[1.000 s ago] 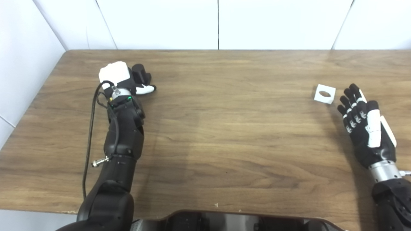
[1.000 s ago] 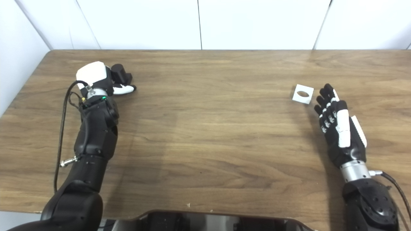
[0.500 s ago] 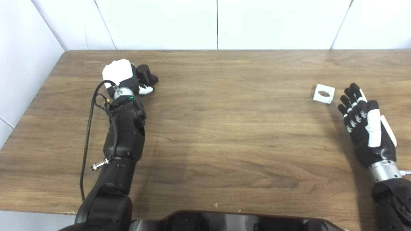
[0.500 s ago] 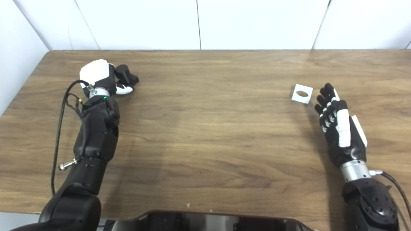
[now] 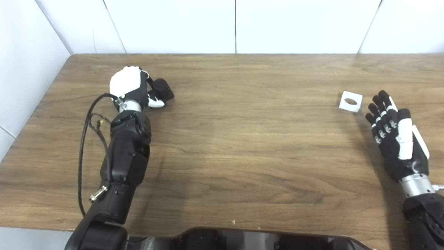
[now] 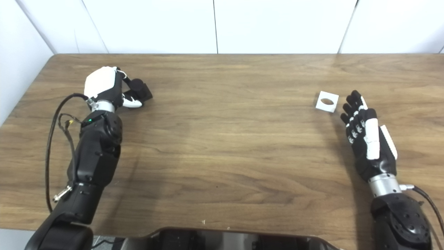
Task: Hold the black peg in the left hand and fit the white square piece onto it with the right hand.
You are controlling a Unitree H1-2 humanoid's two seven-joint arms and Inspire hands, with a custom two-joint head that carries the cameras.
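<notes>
Peg-gripping was the step in hand: my left hand (image 5: 130,85), at about ten o'clock on the tabletop (image 5: 242,146), had its fingers curled round the black peg (image 5: 163,91), which poked out toward three o'clock, low over the wood. My right hand (image 5: 395,135) lay flat at three o'clock, fingers spread, holding nothing. Just beyond its fingertips, near but apart, sat the white square piece (image 5: 350,101), hole up. Next, I judged, that hand had to pinch the piece by its edges and lift.
</notes>
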